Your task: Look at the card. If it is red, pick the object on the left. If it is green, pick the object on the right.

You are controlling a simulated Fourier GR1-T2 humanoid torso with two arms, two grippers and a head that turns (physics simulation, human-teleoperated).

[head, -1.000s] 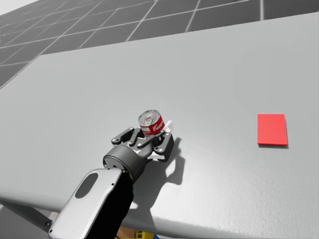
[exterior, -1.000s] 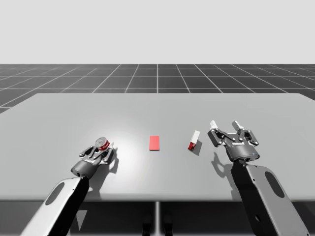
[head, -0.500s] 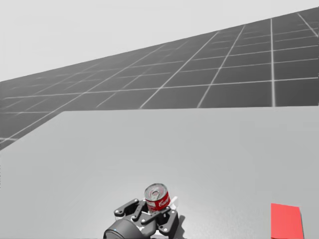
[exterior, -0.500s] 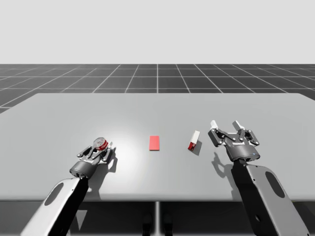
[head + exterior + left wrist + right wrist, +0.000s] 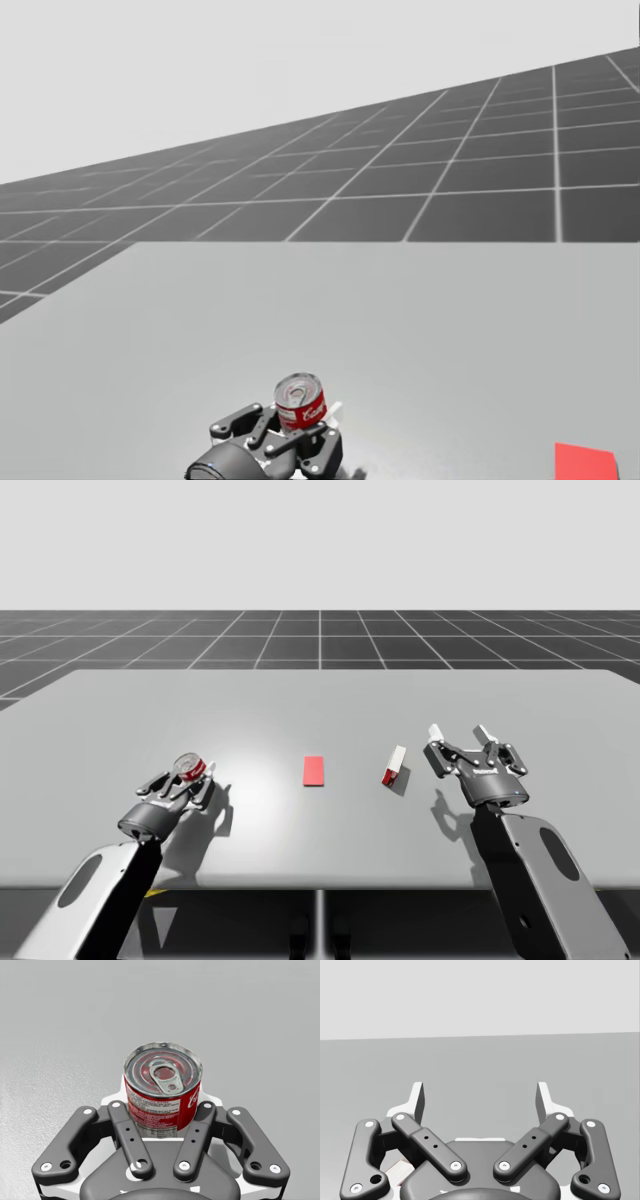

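Observation:
A red can (image 5: 188, 768) with a silver pull-tab lid is held at the table's left by my left gripper (image 5: 184, 782), which is shut on it. The left wrist view shows the can (image 5: 162, 1092) upright between the two sides of that gripper (image 5: 162, 1106). In the head view the can (image 5: 301, 402) stands up out of the gripper (image 5: 298, 432). A red card (image 5: 314, 770) lies flat mid-table, and its corner (image 5: 585, 462) shows in the head view. A red and white box (image 5: 393, 766) stands right of the card. My right gripper (image 5: 458, 736) is open just right of the box, with nothing between its fingers (image 5: 481, 1097).
The grey table (image 5: 320, 700) stretches wide behind the objects, with its front edge close under both arms. A dark gridded floor lies beyond the far edge.
My left gripper has moved left and slightly toward me with the can in it. My head has tilted up, so the table sits lower in its view. The right arm has not moved.

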